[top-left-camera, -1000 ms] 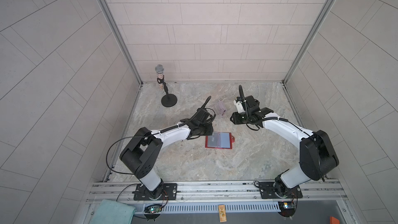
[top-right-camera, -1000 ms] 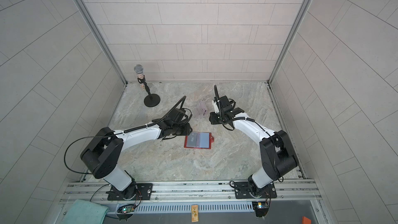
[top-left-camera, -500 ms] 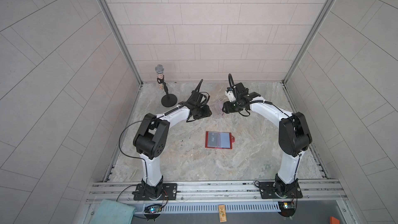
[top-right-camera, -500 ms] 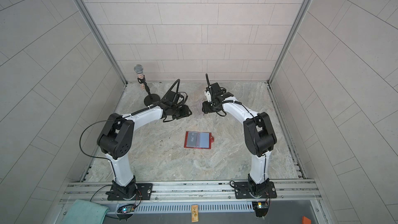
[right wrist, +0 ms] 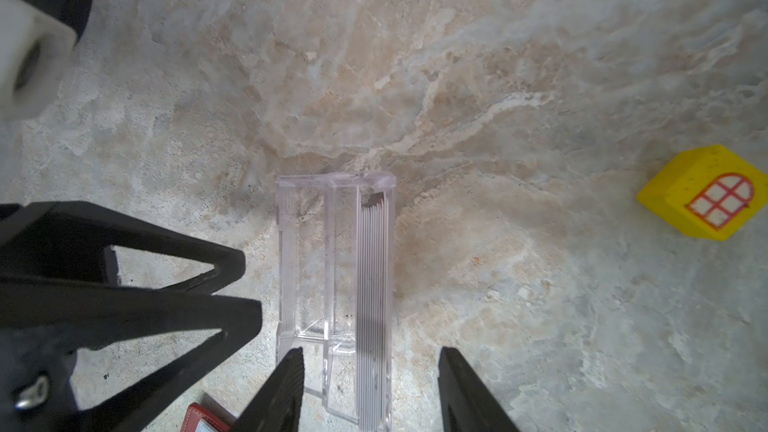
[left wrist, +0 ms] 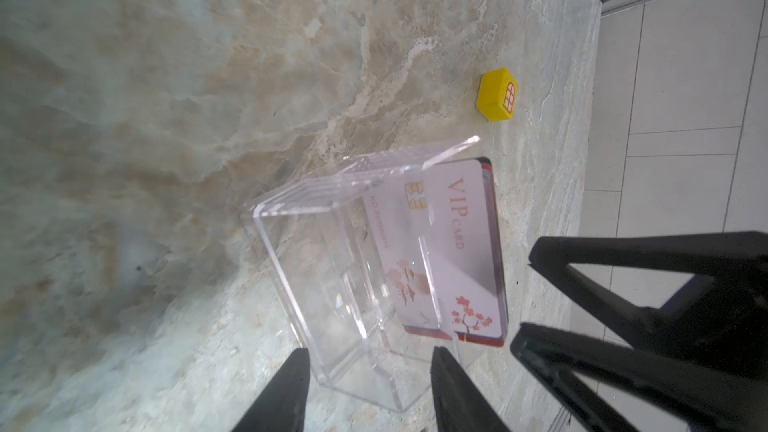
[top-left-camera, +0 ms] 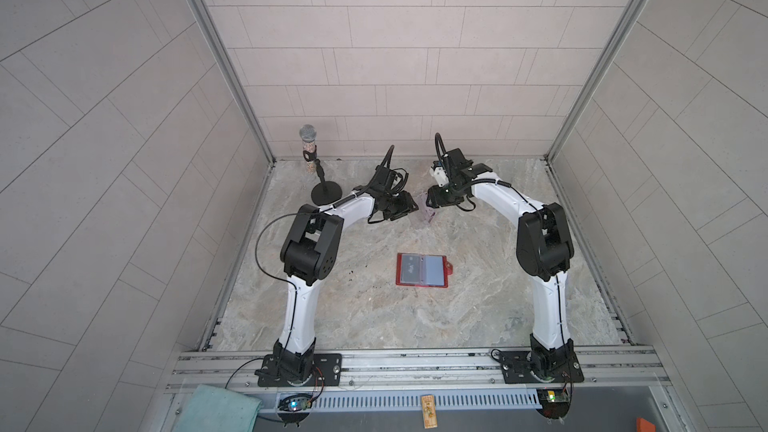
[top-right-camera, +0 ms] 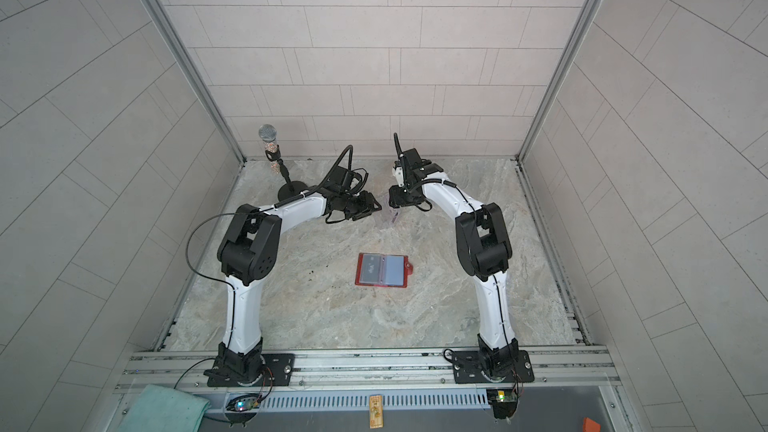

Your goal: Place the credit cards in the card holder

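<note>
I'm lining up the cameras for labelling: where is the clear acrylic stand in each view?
Top view: clear acrylic stand, far centre, faint.
Top view: stand, far centre, slightly further left.
Left wrist: stand mid-picture, pink card inside.
Right wrist: stand near mid-picture, edge-on.
Shared landmark: left gripper, beside the stand in all four.

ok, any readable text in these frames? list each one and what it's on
"VIP CARD": pale pink card in the clear acrylic stand, left wrist view.
"NO." plus digits: same card; digits too blurred to read.
White lettering on the dark card in the red card holder: too small to read.
On the yellow block: window drawing only, no text.
</note>
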{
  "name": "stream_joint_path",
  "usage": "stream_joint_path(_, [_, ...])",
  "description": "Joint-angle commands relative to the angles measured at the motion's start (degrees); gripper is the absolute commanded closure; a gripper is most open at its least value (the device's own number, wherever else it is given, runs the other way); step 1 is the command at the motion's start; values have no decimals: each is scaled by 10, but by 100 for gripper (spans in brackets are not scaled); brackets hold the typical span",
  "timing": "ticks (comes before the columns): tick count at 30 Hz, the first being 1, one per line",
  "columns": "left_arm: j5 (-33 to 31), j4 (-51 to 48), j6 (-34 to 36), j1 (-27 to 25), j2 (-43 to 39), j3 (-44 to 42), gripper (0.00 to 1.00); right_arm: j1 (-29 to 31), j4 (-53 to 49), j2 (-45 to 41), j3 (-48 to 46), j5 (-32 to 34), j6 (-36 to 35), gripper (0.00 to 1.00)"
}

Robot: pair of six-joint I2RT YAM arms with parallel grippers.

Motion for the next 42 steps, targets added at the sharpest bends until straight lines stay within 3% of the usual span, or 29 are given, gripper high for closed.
stream_joint_path(1, [26, 20, -35, 6, 23, 21, 47, -2, -29, 11, 23, 4, -18, 46])
stream_joint_path(19, [27, -20, -34, 12, 69, 62, 52, -4, -90, 87, 127, 17, -28, 48])
stream_joint_path(42, [-8, -100, 14, 12, 78, 58, 56, 7, -141, 141, 192, 56, -53, 49])
